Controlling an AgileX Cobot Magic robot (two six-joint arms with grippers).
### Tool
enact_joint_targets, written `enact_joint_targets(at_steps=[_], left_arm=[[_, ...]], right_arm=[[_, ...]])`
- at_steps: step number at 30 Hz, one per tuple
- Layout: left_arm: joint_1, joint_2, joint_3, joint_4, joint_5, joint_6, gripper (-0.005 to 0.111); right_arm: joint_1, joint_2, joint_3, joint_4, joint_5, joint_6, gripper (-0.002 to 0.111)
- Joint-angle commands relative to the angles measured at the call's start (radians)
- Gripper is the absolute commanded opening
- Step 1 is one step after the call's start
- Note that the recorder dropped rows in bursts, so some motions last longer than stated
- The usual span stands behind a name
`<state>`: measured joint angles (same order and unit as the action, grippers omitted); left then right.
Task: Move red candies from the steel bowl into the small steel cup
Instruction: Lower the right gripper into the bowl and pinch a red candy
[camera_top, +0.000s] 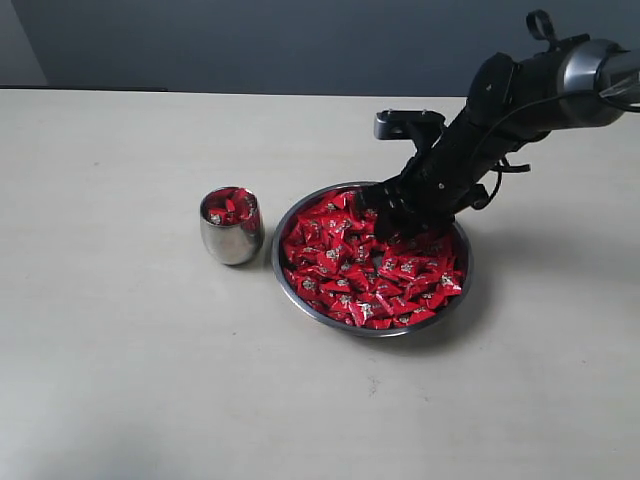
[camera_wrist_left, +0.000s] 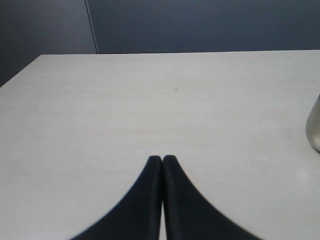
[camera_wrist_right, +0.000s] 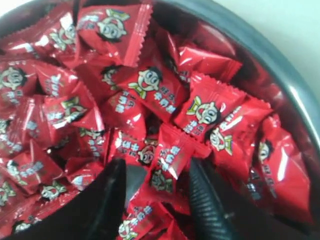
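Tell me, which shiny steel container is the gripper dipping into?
The steel bowl, wide and shallow, heaped with red candies; the right gripper is down in it, not the small steel cup.

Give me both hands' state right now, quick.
Left hand: shut, empty, over the table.
Right hand: open, down in the steel bowl, straddling one of the red candies, not gripping it.

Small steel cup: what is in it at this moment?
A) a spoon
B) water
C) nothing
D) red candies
D: red candies show at the mouth of the small steel cup, which stands beside the steel bowl.
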<state>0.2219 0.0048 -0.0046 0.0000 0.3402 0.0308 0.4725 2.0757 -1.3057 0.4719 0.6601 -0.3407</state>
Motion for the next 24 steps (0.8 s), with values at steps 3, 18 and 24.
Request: enact_joint_targets(at_steps=[3, 18, 24], left_arm=[[-0.005, -0.005, 0.005, -0.006, -0.010, -0.001, 0.000], [-0.005, -0.005, 0.005, -0.006, -0.010, -0.001, 0.000], [-0.005, -0.005, 0.005, -0.006, -0.010, -0.001, 0.000]], right_arm=[[0.000, 0.024, 0.002, -0.004, 0.002, 0.002, 0.041], [0.048, 0.026, 0.002, -0.065, 0.009, 0.002, 0.041], [0.091, 0.027, 0.002, -0.226, -0.003, 0.087, 0.041]])
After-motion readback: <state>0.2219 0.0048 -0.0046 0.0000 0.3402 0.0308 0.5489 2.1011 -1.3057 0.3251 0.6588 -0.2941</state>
